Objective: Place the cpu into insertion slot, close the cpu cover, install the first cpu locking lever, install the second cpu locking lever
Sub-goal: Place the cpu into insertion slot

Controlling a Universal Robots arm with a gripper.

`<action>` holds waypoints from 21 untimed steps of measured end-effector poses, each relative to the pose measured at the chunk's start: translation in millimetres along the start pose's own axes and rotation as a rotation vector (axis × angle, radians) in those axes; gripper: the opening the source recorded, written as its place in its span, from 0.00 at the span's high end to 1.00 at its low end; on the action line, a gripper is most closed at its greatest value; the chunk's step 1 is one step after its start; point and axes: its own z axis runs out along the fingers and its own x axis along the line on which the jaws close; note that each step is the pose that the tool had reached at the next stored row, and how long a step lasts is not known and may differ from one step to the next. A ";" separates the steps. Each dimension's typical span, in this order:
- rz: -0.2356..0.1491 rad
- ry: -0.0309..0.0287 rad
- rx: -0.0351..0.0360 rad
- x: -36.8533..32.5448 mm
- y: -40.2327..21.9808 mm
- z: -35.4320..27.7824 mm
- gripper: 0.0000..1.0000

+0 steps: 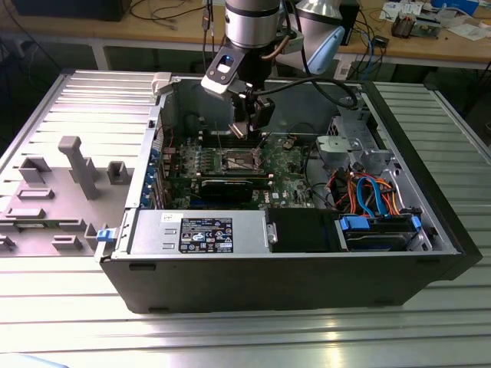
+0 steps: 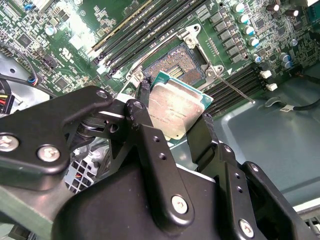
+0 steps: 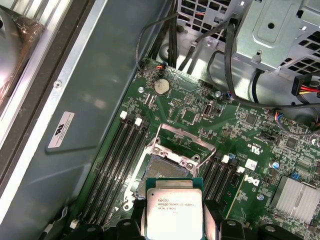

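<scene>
Second wrist view: cpu (image 2: pixel 176 110) in end effector (image 2: pixel 172 115), clear above insertion slot (image 2: pixel 182 62).

One robot arm (image 1: pixel 249 23), with one gripper (image 2: pixel 174 104) of two fingers (image 2: pixel 202 135). One cpu (image 3: pixel 174 210). One insertion slot (image 3: pixel 167 167) and one cpu cover (image 3: pixel 177 137). Two banks of memory slots (image 3: pixel 120 170), one on either side of the insertion slot. In the first wrist view, one coin cell (image 3: pixel 161 86), one finned heatsink (image 3: pixel 295 197) and one white label (image 3: pixel 61 129). In the exterior view, one computer case (image 1: pixel 291 284), one power supply (image 1: pixel 199 230), one long black card (image 1: pixel 230 186), one blue drive caddy (image 1: pixel 380 230) and one desk (image 1: pixel 230 337).
</scene>
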 end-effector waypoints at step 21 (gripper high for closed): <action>0.013 -0.0006 -0.0002 0.1 0.0 0.1 0.45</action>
